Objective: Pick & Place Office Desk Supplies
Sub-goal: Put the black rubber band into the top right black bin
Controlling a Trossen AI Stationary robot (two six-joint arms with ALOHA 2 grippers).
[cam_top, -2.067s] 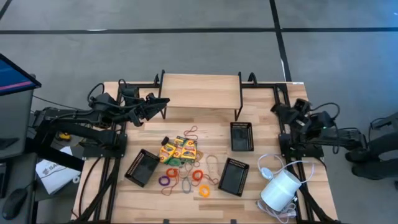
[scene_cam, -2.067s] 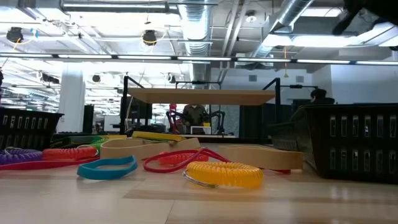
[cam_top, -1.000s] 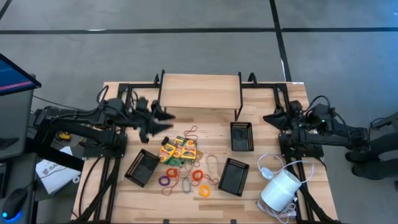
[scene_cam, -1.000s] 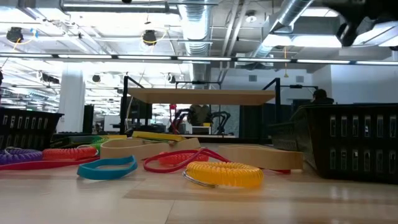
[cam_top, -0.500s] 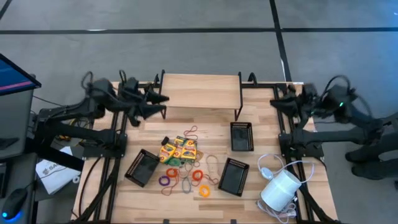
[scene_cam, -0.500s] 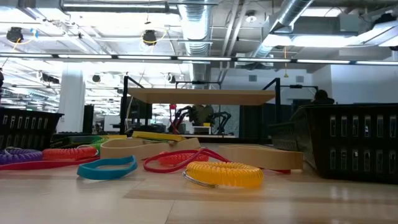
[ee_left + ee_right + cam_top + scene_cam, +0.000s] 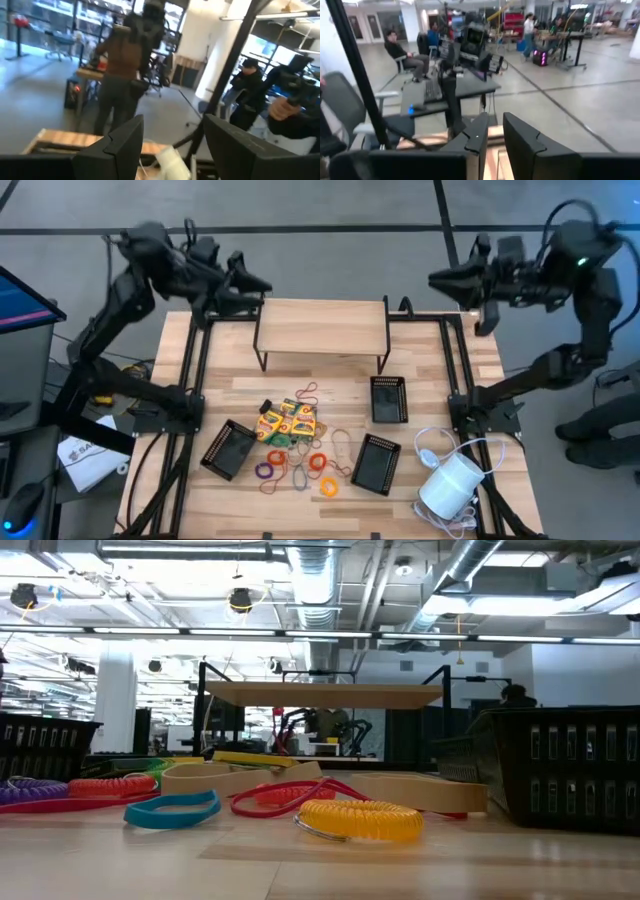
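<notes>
No text, label or number can be read — the printing on the crayon boxes (image 7: 287, 420) is too small to make out, and nothing in the room beyond shows legible signs.
</notes>
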